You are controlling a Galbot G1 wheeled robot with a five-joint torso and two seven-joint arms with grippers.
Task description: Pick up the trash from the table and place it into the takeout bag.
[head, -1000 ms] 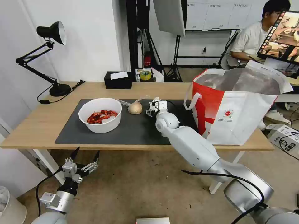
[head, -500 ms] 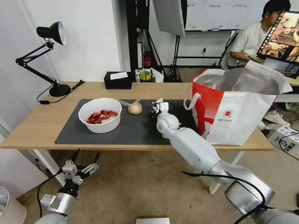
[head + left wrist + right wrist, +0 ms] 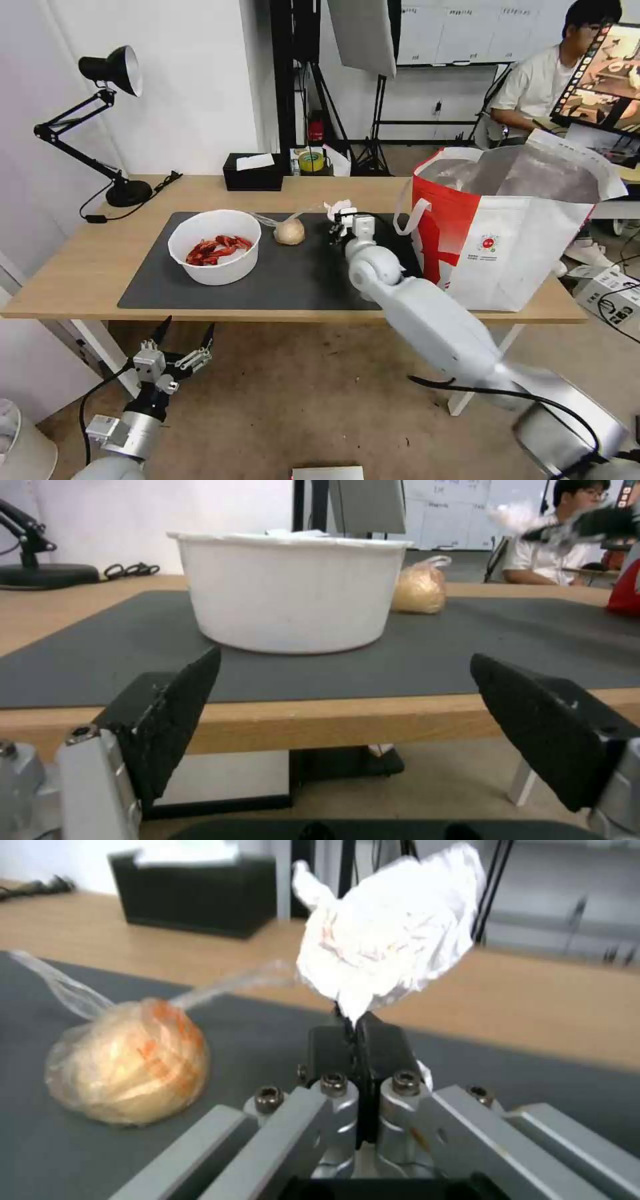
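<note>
While parked low in front of the table, left gripper spread wide, empty. Further out, right gripper pinched shut on the tissue by one thin corner, lifted clear of the mat. Could slip free or catch the rim of the bag beyond. Bowl and bagged lump still on the mat.
</note>
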